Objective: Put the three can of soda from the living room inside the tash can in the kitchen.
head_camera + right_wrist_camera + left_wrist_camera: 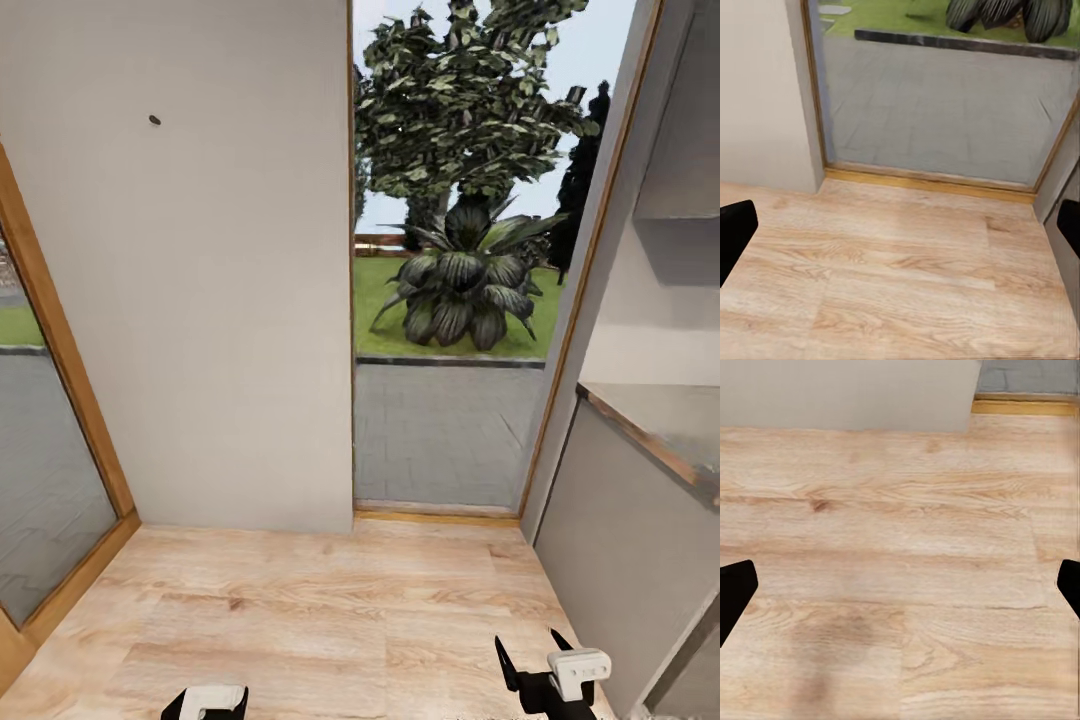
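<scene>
I'm facing a glass door (445,300), wood floor (320,620) below; left gripper (900,592) and right gripper (900,232) jaws released, empty.

White wrist housings, black pointed fingers (505,655) (matte).

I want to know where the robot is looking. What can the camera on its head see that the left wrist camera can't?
Only the head view has the garden through the tall window: a big tree, a spiky dark plant and grass. It also has a counter on the right and the right gripper, its fingers spread apart.

Only the left wrist view has the left gripper's dark fingertips at the picture's two edges, wide apart with nothing between them.

Both have the light wood floor and the pale wall.
</scene>
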You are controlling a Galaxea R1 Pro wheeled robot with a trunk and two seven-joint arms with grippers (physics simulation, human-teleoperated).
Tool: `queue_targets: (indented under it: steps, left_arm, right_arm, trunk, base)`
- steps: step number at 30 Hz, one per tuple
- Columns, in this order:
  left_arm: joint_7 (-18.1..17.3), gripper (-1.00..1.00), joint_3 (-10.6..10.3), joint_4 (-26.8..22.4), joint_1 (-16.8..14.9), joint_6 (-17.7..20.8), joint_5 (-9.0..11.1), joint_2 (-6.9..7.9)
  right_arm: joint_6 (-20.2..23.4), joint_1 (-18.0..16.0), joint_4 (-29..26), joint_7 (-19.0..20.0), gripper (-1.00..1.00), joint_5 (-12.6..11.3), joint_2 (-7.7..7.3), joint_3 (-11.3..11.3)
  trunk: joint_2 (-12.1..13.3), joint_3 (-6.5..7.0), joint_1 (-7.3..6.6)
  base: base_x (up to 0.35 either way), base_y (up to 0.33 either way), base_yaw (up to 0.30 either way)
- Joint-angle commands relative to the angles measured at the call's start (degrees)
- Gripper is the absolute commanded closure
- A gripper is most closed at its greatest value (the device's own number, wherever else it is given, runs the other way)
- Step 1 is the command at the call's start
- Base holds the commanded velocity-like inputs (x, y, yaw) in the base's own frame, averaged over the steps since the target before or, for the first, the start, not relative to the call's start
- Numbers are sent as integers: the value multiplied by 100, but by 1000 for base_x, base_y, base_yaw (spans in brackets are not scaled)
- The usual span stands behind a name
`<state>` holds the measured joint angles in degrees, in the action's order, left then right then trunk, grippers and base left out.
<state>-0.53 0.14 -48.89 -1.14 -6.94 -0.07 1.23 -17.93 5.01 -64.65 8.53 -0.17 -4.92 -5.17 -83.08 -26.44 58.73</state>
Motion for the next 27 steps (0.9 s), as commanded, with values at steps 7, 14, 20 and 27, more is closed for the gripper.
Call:
queue_targets:
  steps: [7,14,20,27]
  left_arm:
    - [0,-100,-13,10,0,0,-10,0]
    - [0,-100,-32,17,0,0,-52,0]
    - [0,-100,-46,20,0,0,-66,0]
    - [4,-100,-56,20,0,0,-72,0]
  right_arm:
    - [0,0,37,0,-100,0,-5,-2]
    - [3,0,67,0,-100,0,-7,2]
    - [6,0,83,0,-100,0,-5,6]
    - [7,0,113,0,-100,0,-5,7]
  trunk:
    - [0,27,0]
    - [0,53,0]
    - [0,76,0]
    - [0,98,0]
  base:
    - [-5,63,-239]
    - [-147,146,-240]
    - [-250,192,-240]
    - [-247,162,-239]
